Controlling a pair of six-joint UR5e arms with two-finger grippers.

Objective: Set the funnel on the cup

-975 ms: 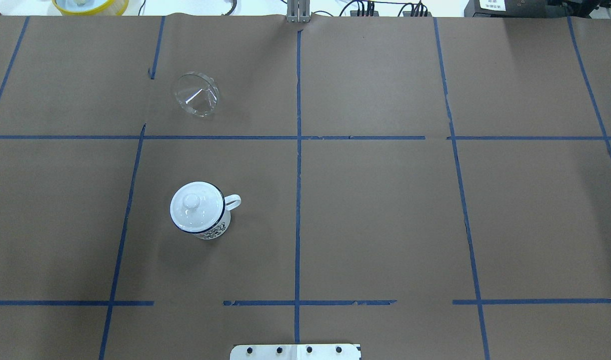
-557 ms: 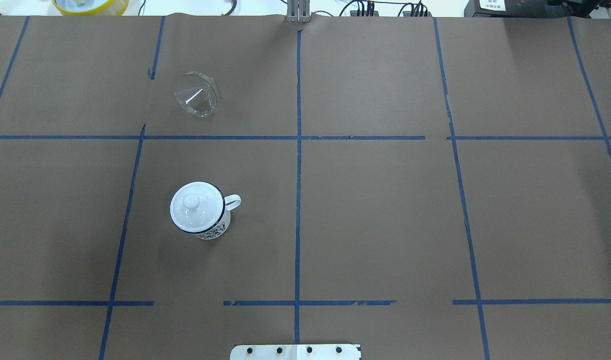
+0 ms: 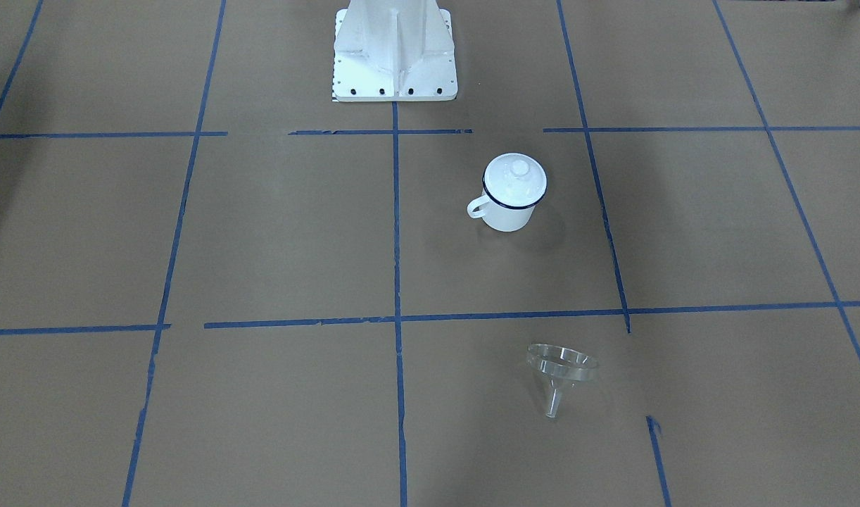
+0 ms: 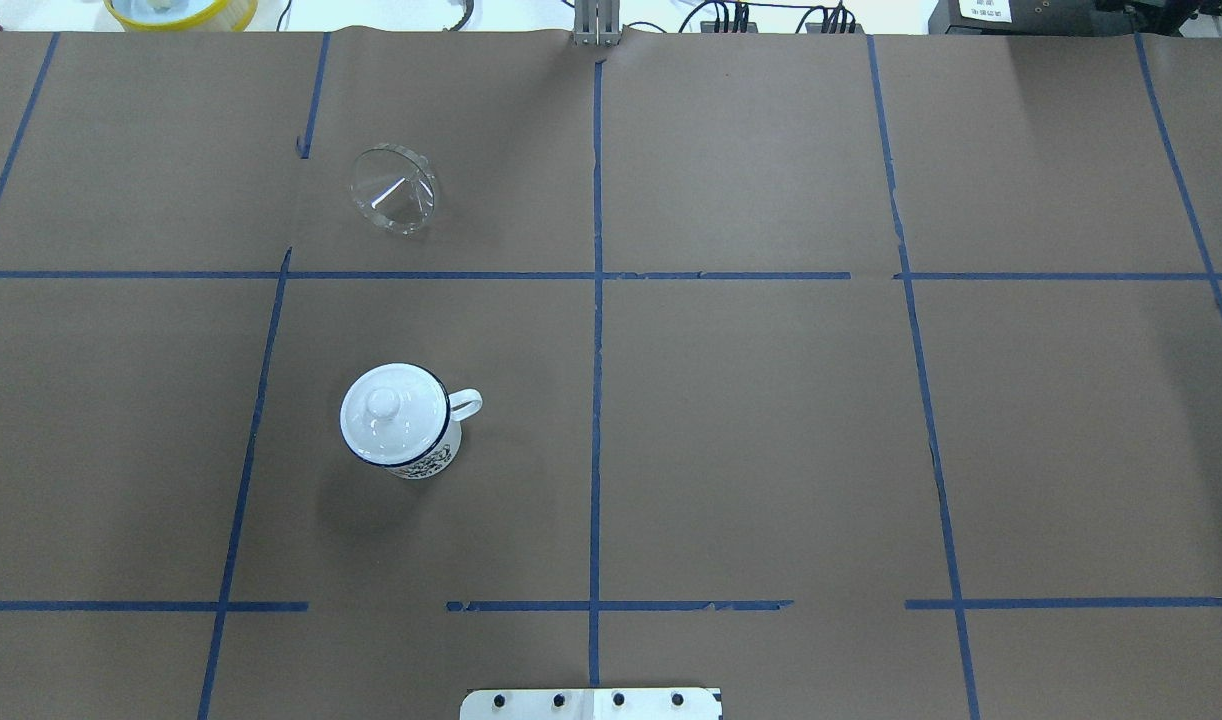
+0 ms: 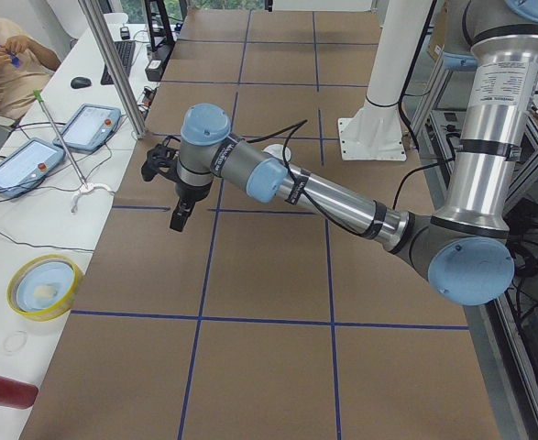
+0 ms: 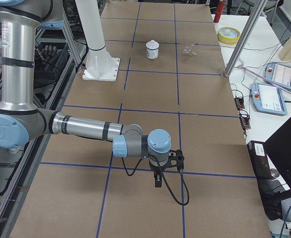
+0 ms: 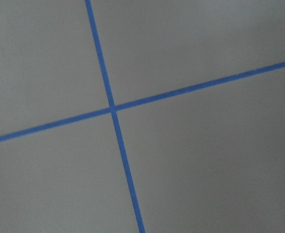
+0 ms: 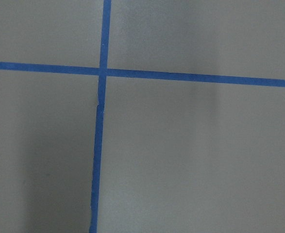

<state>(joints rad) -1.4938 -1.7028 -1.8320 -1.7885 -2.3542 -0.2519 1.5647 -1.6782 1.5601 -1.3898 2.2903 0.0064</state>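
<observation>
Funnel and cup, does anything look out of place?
The funnel lies tipped on its side, apart from the cup. A knobbed white lid sits on the cup, covering the mouth the funnel needs.

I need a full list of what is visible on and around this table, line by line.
funnel: one, clear, robot's left half, beyond the cup
cup: one, white with dark blue rim, left half, nearer the base
lid: one, white, on the cup
table: one, brown paper, blue tape lines
dish: one, yellow-rimmed, side bench
red cylinder: one, red, side bench
base plate: one, white, table's robot edge
left gripper: one, black, above bare paper, open
right gripper: one, black, above bare paper, open
</observation>
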